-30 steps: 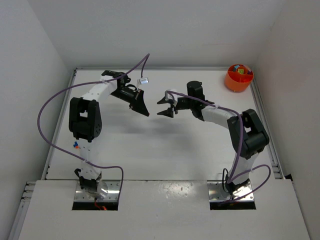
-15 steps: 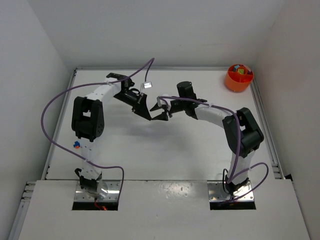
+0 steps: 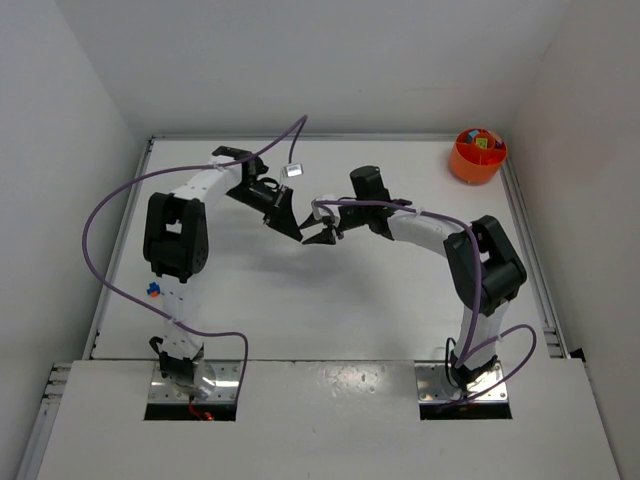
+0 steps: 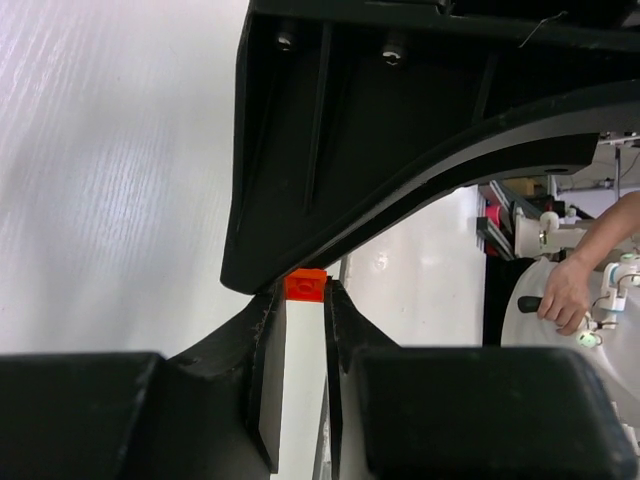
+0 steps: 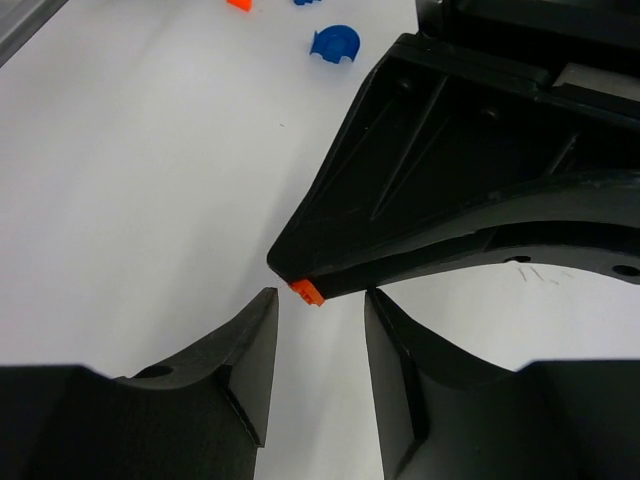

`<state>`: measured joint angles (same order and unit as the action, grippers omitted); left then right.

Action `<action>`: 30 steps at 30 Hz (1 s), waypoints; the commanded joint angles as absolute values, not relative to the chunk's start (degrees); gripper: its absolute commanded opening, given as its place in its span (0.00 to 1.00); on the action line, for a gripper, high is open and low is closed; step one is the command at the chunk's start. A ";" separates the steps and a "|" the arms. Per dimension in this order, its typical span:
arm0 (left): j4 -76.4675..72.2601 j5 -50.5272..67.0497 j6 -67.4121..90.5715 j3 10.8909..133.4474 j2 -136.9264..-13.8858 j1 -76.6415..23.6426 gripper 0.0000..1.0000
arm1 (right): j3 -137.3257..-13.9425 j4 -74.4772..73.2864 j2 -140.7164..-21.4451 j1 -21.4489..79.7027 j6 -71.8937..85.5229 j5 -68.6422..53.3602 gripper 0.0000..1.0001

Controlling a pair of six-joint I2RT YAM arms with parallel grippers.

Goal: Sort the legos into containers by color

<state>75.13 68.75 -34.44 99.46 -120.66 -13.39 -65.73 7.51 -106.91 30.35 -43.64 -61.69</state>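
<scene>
Orange lego (image 5: 307, 291) pinched at left gripper (image 3: 293, 230) tips, long axis unclear, right gripper (image 3: 320, 228) jaws spread flanking it, orange tub (image 3: 470, 170) far right, mixed-colour bricks (image 3: 482, 142) inside

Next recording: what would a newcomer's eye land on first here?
The two arms meet tip to tip above the middle of the table. The left gripper is shut on a tiny orange lego, and the right gripper has its open jaws on either side of it. The bright orange tub sits in the far right corner.
</scene>
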 commanded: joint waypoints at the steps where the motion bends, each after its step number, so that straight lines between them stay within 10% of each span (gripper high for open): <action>1: 74.18 73.83 -35.51 100.55 -121.37 -11.69 0.00 | -67.06 6.94 -105.82 32.26 -46.41 -67.06 0.40; 30: 72.60 72.77 -34.98 99.93 -124.10 -11.16 0.00 | -64.95 12.22 -103.62 33.31 -46.93 -64.16 0.37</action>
<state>75.53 70.74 -33.76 99.46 -123.61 -11.55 -65.01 7.79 -106.89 31.40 -45.25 -59.16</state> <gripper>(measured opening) 0.217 0.373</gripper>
